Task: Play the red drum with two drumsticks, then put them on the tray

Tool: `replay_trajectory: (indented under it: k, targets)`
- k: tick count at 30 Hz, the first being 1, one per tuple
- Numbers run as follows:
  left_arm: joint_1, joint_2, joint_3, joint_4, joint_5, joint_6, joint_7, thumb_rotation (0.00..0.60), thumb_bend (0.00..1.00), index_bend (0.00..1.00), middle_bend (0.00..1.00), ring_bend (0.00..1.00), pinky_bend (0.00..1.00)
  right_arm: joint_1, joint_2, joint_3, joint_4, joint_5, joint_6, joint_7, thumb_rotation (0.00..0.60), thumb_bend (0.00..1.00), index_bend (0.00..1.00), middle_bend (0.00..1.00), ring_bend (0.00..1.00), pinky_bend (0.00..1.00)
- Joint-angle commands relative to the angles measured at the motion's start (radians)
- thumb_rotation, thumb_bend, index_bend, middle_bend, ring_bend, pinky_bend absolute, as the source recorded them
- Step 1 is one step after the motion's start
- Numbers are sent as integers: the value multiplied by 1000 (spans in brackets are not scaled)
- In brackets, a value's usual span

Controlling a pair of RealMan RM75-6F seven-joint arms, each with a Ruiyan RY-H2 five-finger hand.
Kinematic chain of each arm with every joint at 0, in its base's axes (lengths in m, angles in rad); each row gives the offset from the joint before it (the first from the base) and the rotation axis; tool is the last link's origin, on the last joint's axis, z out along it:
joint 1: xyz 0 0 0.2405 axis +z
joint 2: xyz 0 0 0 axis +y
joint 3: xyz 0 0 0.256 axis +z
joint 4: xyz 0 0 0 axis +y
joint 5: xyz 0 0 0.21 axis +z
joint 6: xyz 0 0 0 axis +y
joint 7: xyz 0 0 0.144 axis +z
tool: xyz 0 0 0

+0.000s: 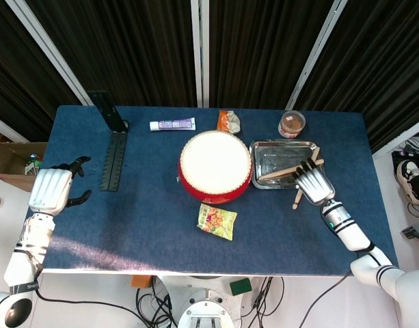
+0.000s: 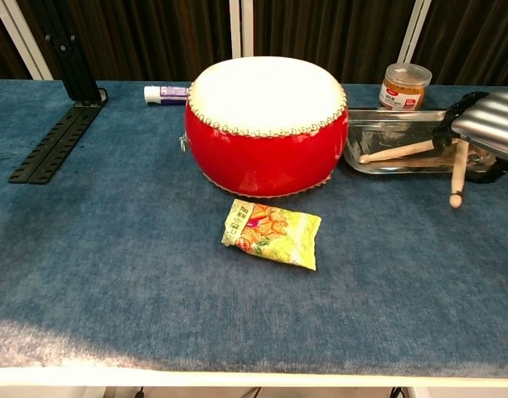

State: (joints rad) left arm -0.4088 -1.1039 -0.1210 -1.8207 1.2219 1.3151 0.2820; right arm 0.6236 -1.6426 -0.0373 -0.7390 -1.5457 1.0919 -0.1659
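Observation:
The red drum [image 1: 215, 166] [image 2: 266, 124] with its white skin stands mid-table. Right of it is the metal tray [image 1: 286, 148] [image 2: 386, 121]. One drumstick [image 1: 280, 173] [image 2: 396, 152] lies slanted inside the tray. The second drumstick [image 1: 297, 198] [image 2: 457, 177] lies across the tray's near right edge, its tip over the cloth. My right hand [image 1: 314, 184] [image 2: 488, 126] lies flat over that stick, fingers stretched toward the tray and touching it; no grip shows. My left hand [image 1: 52, 190] hovers at the table's left edge, fingers apart and holding nothing.
A yellow snack packet [image 1: 217, 221] [image 2: 272, 234] lies in front of the drum. At the back are a toothpaste tube [image 1: 172, 124], an orange snack bag [image 1: 228, 121] and a brown jar [image 1: 291, 124] [image 2: 404, 85]. A black bracket [image 1: 113, 145] [image 2: 56, 141] lies at the left.

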Motion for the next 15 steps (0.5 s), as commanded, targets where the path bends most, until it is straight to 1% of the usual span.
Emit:
replay_trajectory:
  k: [1,5,10,15]
  targets:
    - [4,2,-1,-1,1,1,-2,600,209,236,452,468,560,10,-2,13,0,1,-5,15,600,358,493,416,229,238]
    - [11,3,0,-1,8,4,-2,600,209,235,452,468,560,26,5,30,-9,4,-18,16,600,382,514,429,239,241]
    - [16,2,-3,0,10,4,-1,600,207,234,452,468,560,48,4,51,-19,22,-61,0,600,420,528,435,247,244]
    - [20,6,-6,-3,13,3,-1,600,208,234,451,468,559,67,-10,62,-18,32,-100,-15,600,395,528,435,247,245]
